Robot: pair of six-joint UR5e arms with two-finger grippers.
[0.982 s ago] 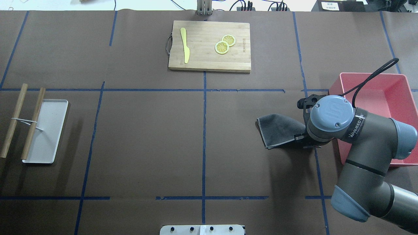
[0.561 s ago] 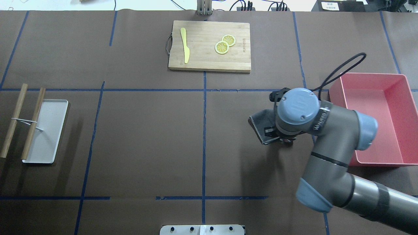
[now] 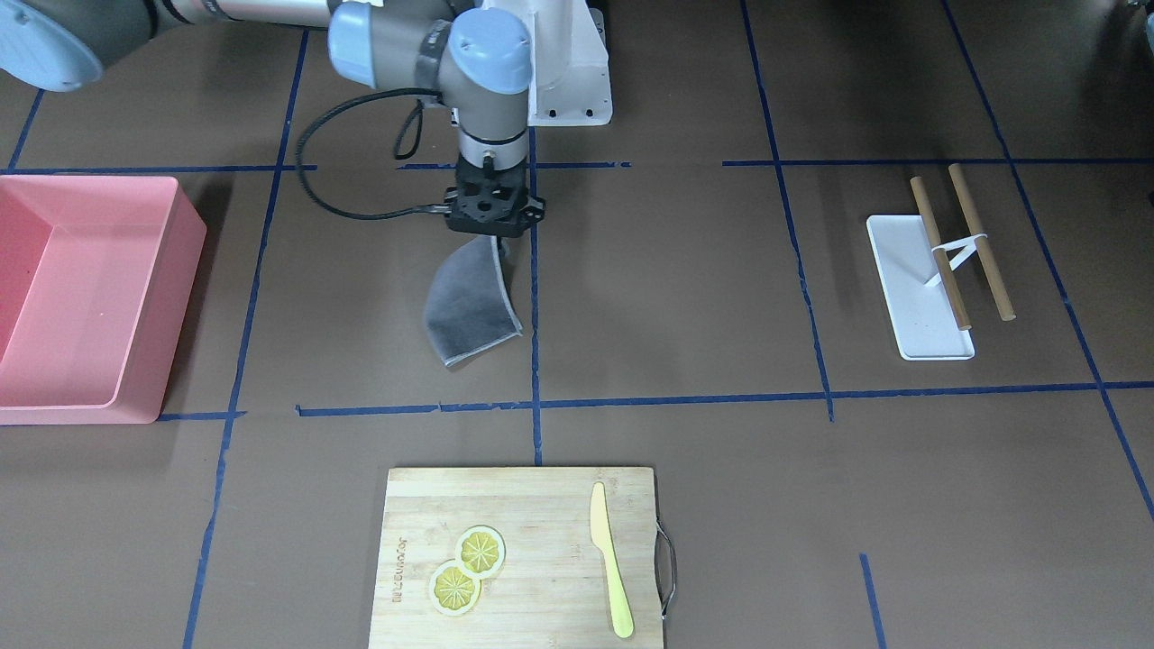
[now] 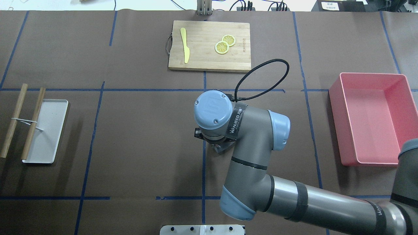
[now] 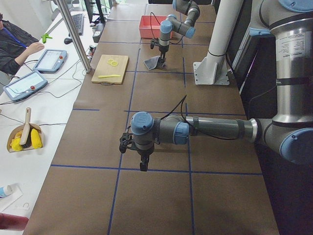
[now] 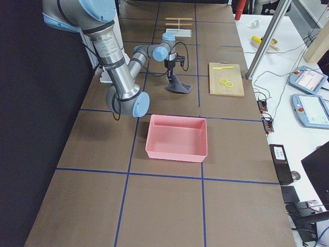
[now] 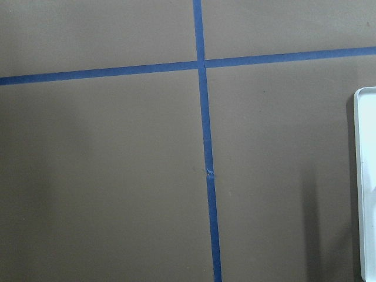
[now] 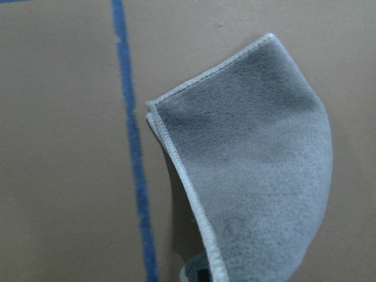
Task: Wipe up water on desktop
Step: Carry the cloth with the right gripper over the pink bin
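The desktop (image 4: 140, 130) is a matte brown surface crossed by blue tape lines; I see no water on it. My right gripper (image 3: 493, 236) is shut on a grey cloth (image 3: 471, 306) and points straight down over the middle tape line. The cloth hangs from it and trails on the desktop toward the cutting board. In the overhead view the wrist hides the gripper and only a corner of the cloth (image 4: 222, 148) shows. The right wrist view shows the cloth (image 8: 264, 176) beside a tape line. My left gripper (image 5: 142, 164) shows only in the exterior left view; I cannot tell whether it is open.
A pink bin (image 4: 372, 120) stands at the right. A bamboo cutting board (image 4: 209, 62) with two lemon slices and a yellow knife is at the back middle. A white tray (image 4: 45, 130) with two bamboo sticks lies at the left; its edge (image 7: 367, 188) shows in the left wrist view.
My right arm has swept left with the cloth, from beside the pink bin to the table's middle tape line. Nothing else moved.
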